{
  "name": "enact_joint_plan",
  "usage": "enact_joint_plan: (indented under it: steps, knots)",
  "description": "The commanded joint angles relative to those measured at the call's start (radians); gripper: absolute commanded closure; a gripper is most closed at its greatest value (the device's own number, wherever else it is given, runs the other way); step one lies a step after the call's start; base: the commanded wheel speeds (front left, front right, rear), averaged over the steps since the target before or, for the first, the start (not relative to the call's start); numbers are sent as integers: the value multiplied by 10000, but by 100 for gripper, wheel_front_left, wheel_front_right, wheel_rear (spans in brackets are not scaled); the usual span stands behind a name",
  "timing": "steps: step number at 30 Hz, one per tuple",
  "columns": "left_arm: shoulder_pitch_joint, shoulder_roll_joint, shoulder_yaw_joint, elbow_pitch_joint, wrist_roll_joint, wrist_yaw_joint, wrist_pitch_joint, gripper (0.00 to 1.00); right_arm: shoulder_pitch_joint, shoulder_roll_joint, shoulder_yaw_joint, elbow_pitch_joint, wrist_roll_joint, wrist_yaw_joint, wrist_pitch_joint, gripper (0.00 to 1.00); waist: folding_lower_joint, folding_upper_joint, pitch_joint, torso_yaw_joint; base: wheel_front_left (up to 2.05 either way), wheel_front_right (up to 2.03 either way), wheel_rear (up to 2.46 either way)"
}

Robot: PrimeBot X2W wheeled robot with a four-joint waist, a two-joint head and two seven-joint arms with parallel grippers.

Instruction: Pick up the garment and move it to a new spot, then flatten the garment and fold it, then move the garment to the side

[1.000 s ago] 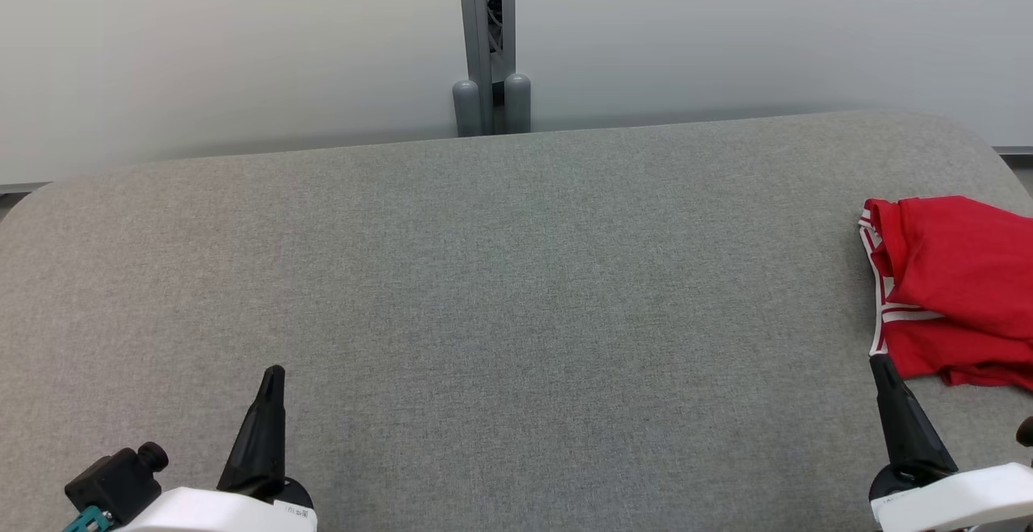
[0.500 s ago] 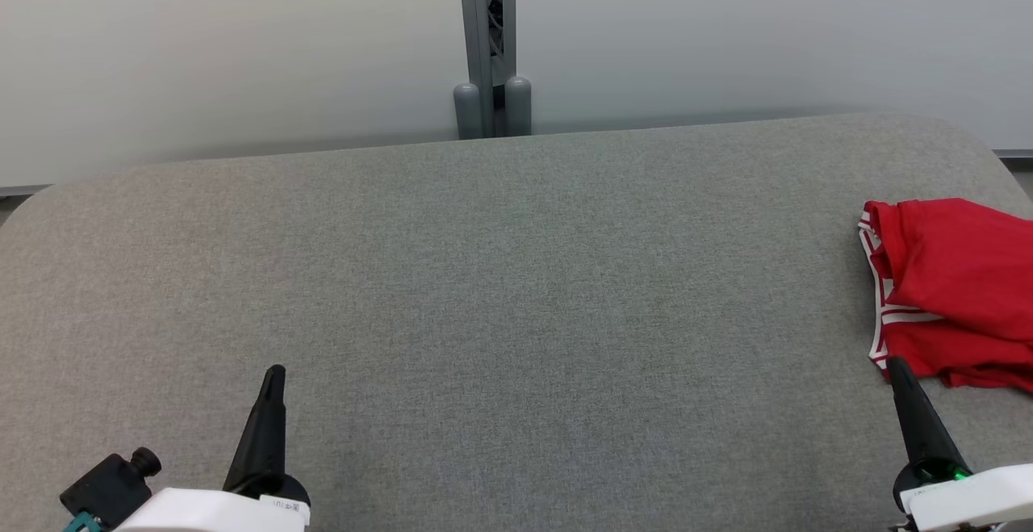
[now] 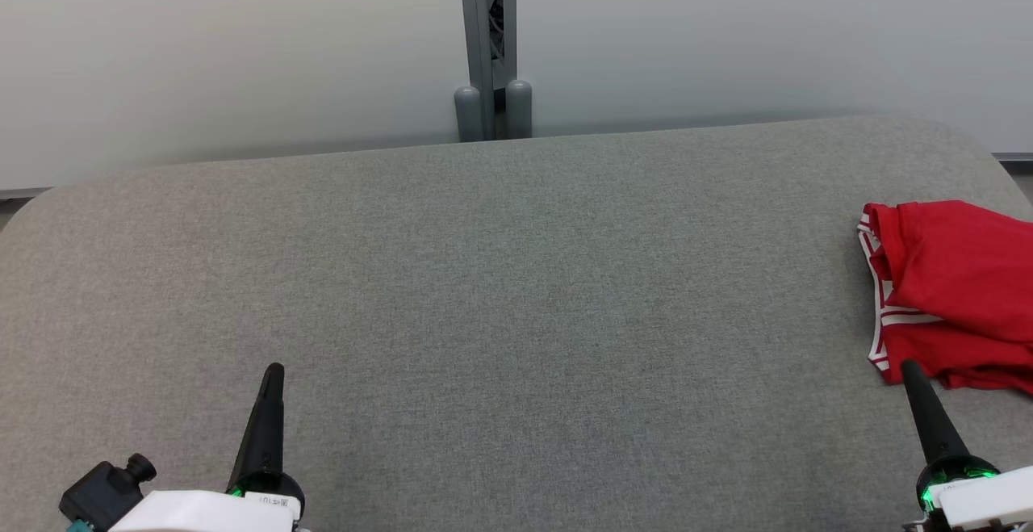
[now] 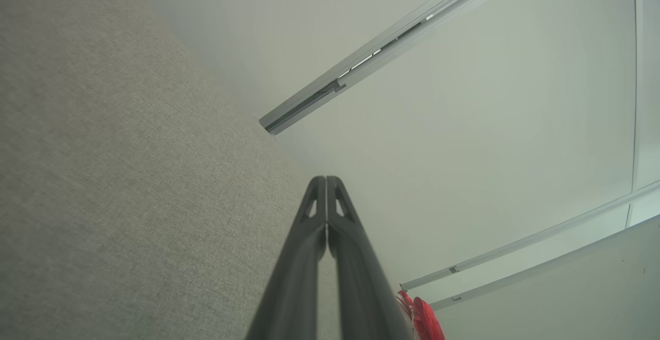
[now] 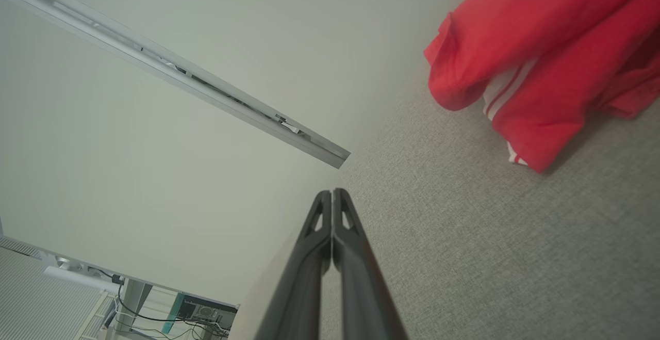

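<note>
A red garment (image 3: 960,290) with white stripes lies folded in a bundle at the right edge of the grey fabric surface (image 3: 500,290); its far part runs out of the head view. It is also in the right wrist view, garment (image 5: 546,56), and as a small red patch, garment (image 4: 423,319), in the left wrist view. My right gripper (image 3: 910,369) is shut and holds nothing, its tip just in front of the garment's near left corner. At the lower left my left gripper (image 3: 274,370) is shut too, far from the cloth. Both pairs of fingers (image 5: 332,200) press together.
A pale wall runs behind the surface, with a grey metal post (image 3: 488,39) and two grey cylinders (image 3: 492,112) at the middle of the back edge. The surface has rounded corners. A desk with cables (image 5: 154,304) is in the right wrist view.
My right gripper has shifted slightly to the right. The left gripper has stayed at about the same height. The garment lies as before.
</note>
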Motion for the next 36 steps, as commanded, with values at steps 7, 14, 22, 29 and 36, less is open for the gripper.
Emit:
enact_joint_plan:
  steps: [7, 14, 22, 29, 36]
  knots:
    - [28, -98, 163, -54, -680, -211, 73, 100, -221, -111, -219, -2, 875, 2, 273, 100, 0, 0, -24, 4, 0, 0, 0]
    - [49, -201, 244, -34, -1223, -337, 135, 100, -218, -104, -371, 76, 1552, 2, 499, 100, 0, 0, -49, 8, 0, 0, 0]
    - [73, -340, 331, -10, -1803, -487, 185, 100, -241, -89, -566, 150, 2275, 2, 740, 100, 0, 0, -78, 12, 0, 0, 0]
    - [94, -429, 402, 13, -2275, -600, 234, 100, -267, -70, -713, 193, 2859, 1, 950, 100, 0, 0, -103, 16, 0, 0, 0]
    - [111, -505, 463, 32, -2680, -697, 276, 100, -289, -54, -858, 246, 3344, 1, 1132, 100, 0, 0, -124, 20, 0, 0, 0]
